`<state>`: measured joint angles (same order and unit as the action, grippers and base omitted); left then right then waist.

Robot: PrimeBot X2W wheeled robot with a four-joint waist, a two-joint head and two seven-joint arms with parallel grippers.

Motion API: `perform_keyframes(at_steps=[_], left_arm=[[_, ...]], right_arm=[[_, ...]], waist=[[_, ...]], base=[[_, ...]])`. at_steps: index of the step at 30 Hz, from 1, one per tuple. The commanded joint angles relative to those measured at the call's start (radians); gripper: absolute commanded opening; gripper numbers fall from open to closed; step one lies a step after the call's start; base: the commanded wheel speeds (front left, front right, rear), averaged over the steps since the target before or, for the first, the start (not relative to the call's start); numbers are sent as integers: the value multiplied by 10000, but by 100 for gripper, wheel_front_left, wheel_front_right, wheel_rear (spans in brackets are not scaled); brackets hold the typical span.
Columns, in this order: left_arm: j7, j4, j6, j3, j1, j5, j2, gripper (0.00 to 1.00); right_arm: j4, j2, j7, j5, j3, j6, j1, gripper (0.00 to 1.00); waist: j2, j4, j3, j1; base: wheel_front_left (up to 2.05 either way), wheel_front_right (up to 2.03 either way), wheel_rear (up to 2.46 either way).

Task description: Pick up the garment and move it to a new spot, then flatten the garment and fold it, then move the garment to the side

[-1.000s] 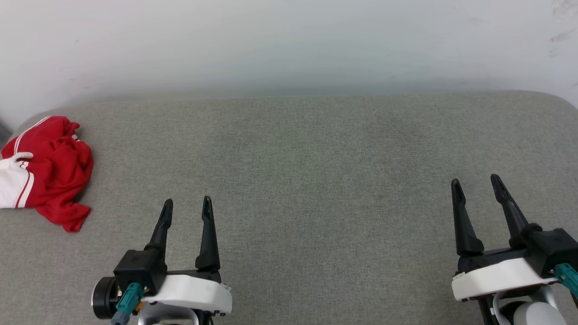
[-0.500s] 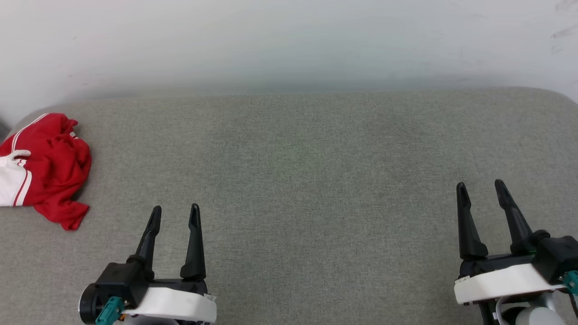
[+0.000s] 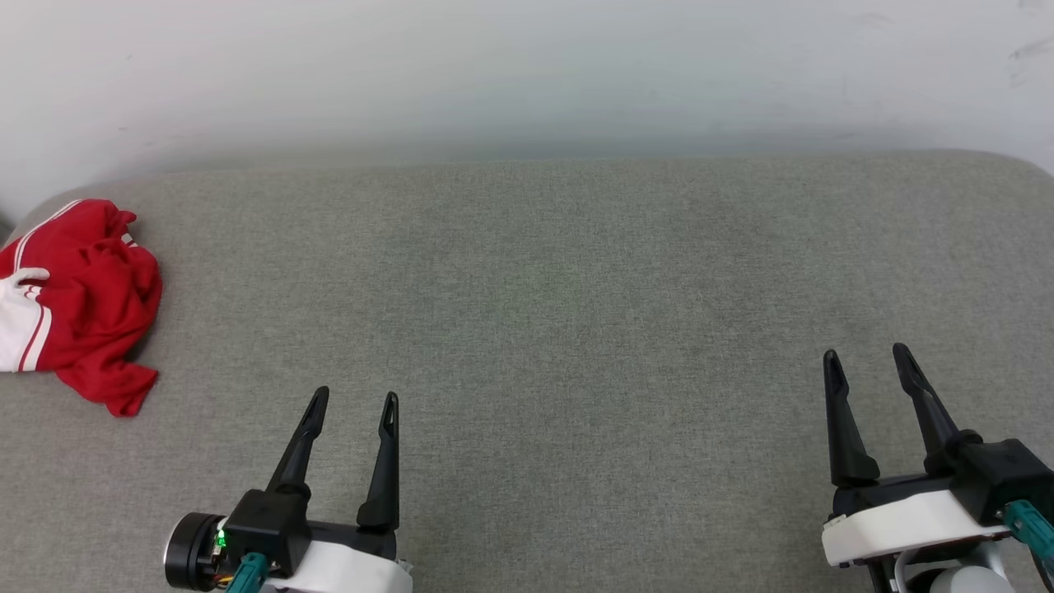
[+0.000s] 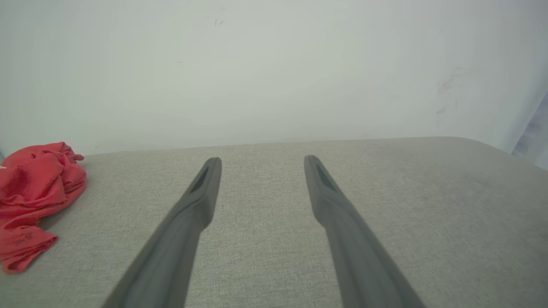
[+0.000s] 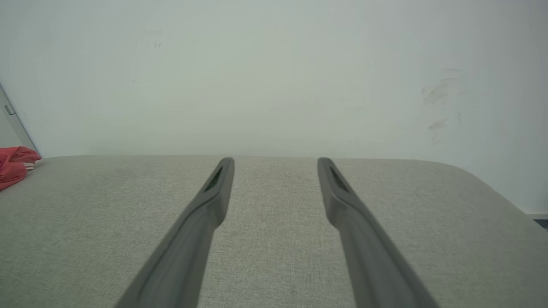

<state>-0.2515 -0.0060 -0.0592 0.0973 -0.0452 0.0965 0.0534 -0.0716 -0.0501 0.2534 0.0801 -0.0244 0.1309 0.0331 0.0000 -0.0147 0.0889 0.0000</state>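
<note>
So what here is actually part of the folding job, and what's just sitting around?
Part of the job:
- the red and white garment, crumpled at the far left
- the left tool and right tool, both open and empty

Just there:
- the grey fabric surface that the garment lies on
- the white wall behind

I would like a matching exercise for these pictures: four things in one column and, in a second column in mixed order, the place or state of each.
Things:
1. garment
2. left claw
3. right claw
4. wall

Places or states:
A. open, lower right of the head view
B. crumpled, at the left edge of the grey surface
C. pale, behind the surface
D. open, lower left of the head view

Pairs: 1-B, 2-D, 3-A, 4-C
</note>
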Motion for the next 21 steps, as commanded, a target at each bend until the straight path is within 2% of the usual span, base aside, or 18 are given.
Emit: perform_keyframes(at_steps=[1, 5, 16, 21], left_arm=[[-91, -16, -27, 13, -49, -208, -11, 100], [-166, -50, -73, -12, 20, -462, -23, 100], [-143, 44, -129, -90, 79, -336, -32, 100], [-143, 94, -21, -205, 132, -380, -31, 100]], right_arm=[[-10, -2, 75, -201, 15, -3, 28, 100], [19, -1, 127, -410, 20, -3, 88, 100], [3, -1, 122, -282, 54, -3, 110, 100], [90, 0, 121, -238, 134, -3, 9, 100]], waist=[[0, 4, 15, 0], [0, 31, 91, 0], [0, 127, 117, 0], [0, 442, 160, 0]], base=[[0, 0, 0], [0, 0, 0], [0, 0, 0], [0, 0, 0]])
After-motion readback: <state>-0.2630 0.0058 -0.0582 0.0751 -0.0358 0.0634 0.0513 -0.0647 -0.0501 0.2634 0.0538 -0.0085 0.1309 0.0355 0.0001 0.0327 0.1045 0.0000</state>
